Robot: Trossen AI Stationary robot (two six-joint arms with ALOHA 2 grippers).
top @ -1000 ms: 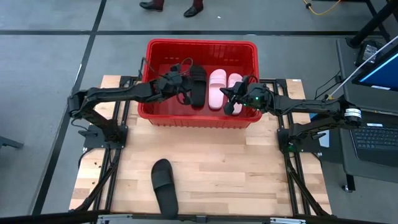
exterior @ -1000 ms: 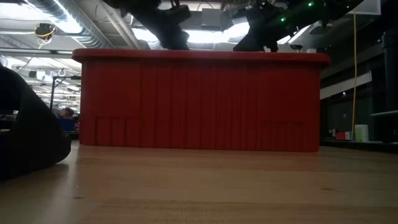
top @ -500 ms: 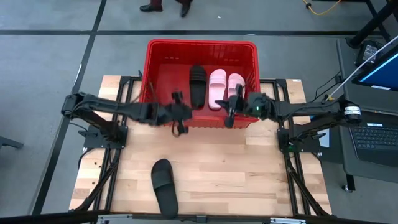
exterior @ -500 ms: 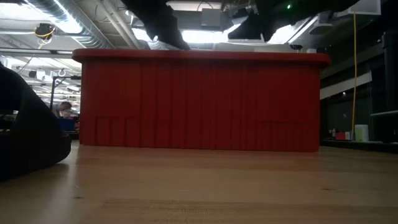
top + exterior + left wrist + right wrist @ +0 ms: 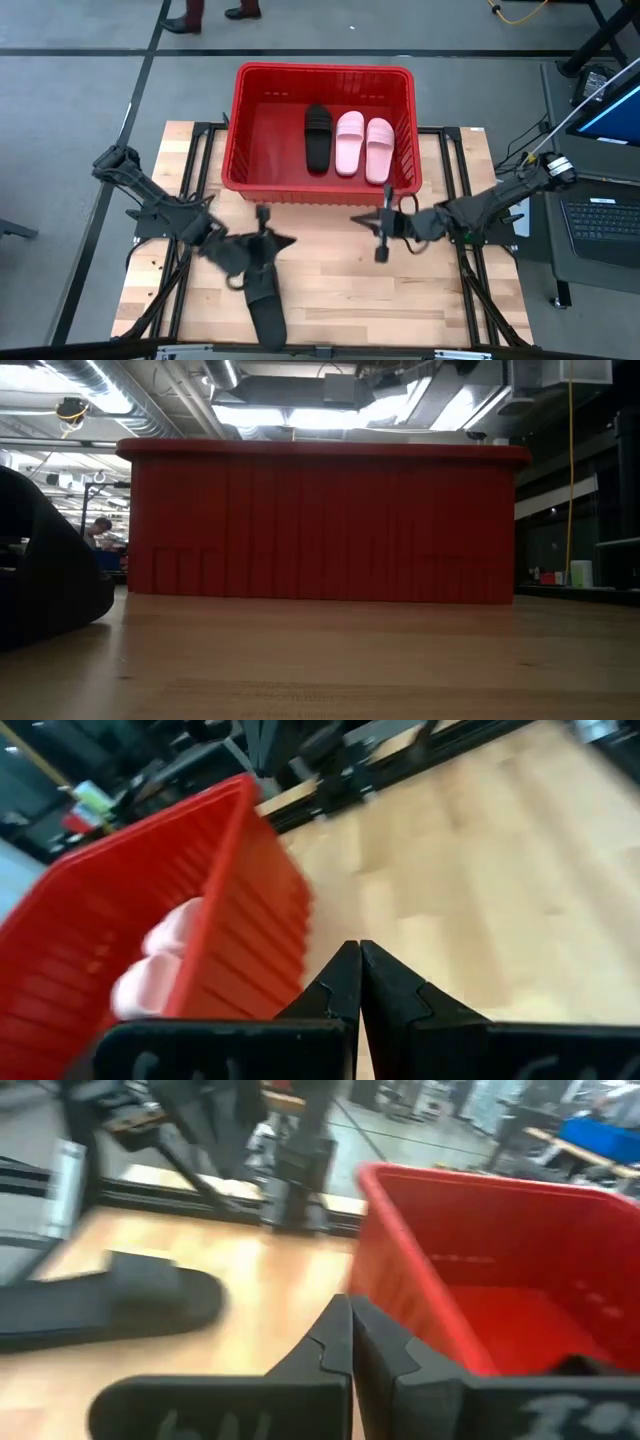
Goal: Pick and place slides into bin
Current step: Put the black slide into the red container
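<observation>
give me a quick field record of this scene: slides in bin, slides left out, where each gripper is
in bin: one black slide, two pink slides, side by side
left out: one black slide on the table
left gripper: shut, empty, above the outside slide
right gripper: shut, empty, over the table in front of the bin
</observation>
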